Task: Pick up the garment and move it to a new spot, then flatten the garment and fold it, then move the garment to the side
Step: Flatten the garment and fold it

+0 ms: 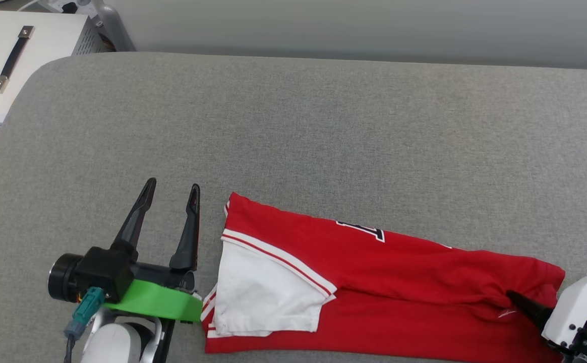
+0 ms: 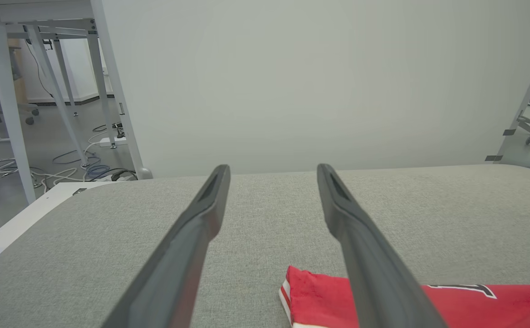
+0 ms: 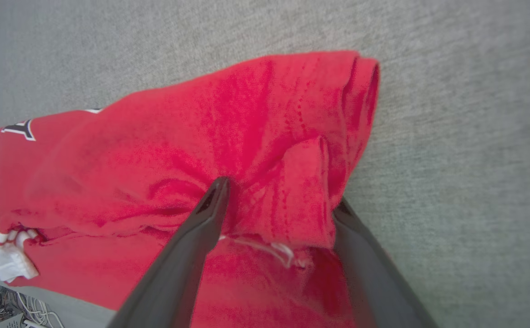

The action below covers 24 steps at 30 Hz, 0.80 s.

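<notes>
Both grippers have jaws spread wide. The L gripper (image 1: 172,184) (image 2: 272,168) has nothing between its fingers and grips nothing. It sits over the grey padded surface (image 1: 324,126), just beside the left end of the garment (image 1: 399,262) and apart from the cloth. In the L wrist view I see the red corner with striped trim (image 2: 313,291) low down next to the right-hand finger, partly behind it. The R gripper (image 3: 281,193) is down on the garment's right end with its fingers far apart. One fingertip (image 3: 215,196) is pressed into a crease of red fabric (image 3: 178,150). The other finger has its tip hidden under a loose flap, so a bunched fold lies between the two. The jaws aren't closed on it; it reads as contact only, no pinch. In the head view only one dark R finger (image 1: 523,304) shows, poking into the cloth at the lower right. The garment lies flat-ish on the grey surface near the front edge, running from centre to right and folded lengthwise into a long band. A white sleeve (image 1: 268,292) is on top at the left end, and part of a black/white print (image 1: 369,231) shows along the far edge. A white case w/ black handle (image 1: 16,50) sits off the surface at the far left.
</notes>
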Tool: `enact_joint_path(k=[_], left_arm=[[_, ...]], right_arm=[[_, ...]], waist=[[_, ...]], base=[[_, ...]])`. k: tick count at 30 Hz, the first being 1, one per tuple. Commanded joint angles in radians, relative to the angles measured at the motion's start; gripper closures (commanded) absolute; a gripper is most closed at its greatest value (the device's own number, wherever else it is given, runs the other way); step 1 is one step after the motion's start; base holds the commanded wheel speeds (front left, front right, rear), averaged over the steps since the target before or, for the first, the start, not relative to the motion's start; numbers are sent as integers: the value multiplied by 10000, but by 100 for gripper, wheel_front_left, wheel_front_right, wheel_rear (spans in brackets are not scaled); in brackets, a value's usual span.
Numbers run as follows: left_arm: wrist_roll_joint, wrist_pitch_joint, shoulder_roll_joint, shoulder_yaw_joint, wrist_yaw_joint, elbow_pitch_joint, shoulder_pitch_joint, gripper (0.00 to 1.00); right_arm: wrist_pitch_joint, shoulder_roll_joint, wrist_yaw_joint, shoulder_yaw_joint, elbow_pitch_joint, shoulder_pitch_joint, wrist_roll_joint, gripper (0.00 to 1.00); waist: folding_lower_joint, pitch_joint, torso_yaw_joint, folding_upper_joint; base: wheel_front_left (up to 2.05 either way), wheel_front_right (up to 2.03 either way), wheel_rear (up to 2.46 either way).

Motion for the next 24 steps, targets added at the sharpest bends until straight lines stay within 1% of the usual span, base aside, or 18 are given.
enact_joint_path(k=[1, 2, 3, 4, 5, 6, 7, 10, 14, 24], left_arm=[[24, -58, -1, -40, -27, 35, 195, 0], [6, -58, 9, -60, -27, 47, 203, 0], [-22, -58, 20, -82, -28, 59, 210, 0], [-43, -58, 29, -91, -28, 63, 211, 0], [-69, -58, 40, -101, -28, 71, 204, 0], [-91, -58, 48, -107, -28, 80, 198, 0], [-113, -58, 60, -114, -29, 91, 189, 0], [-156, -58, 91, -122, -29, 131, 161, 0], [-188, -58, 110, -122, -29, 183, 166, 0], [-289, -59, 102, -152, -30, 257, 204, 0]], right_arm=[[26, 289, -4, 271, 262, 307, 111, 0], [2, 285, -4, 306, 282, 311, 128, 6], [-39, 285, -4, 342, 309, 313, 140, 35], [-75, 280, -4, 371, 331, 308, 144, 54], [-127, 269, -4, 406, 365, 299, 147, 65], [-171, 261, -4, 433, 397, 290, 150, 78], [-258, 252, -4, 458, 426, 274, 153, 100], [-585, 174, -4, 455, 529, 218, 131, 100], [-1162, -86, -4, 321, 730, 116, -4, 100], [-2246, -1111, -4, -428, 1530, -389, -985, 100]], waist=[[0, -59, -35, 0], [0, -72, -42, 0], [0, -79, -49, 0], [0, -71, -55, 0], [0, -63, -58, 0], [0, -55, -60, 0], [0, -44, -61, 0], [0, -24, -61, 0], [0, -59, -65, 0], [0, -214, -133, 0]], base=[[0, 0, 0], [0, 0, 0], [0, 0, 0], [0, 0, 0], [0, 0, 0], [0, 0, 0], [0, 0, 0], [0, 0, 0], [0, 0, 0], [0, 0, 0]])
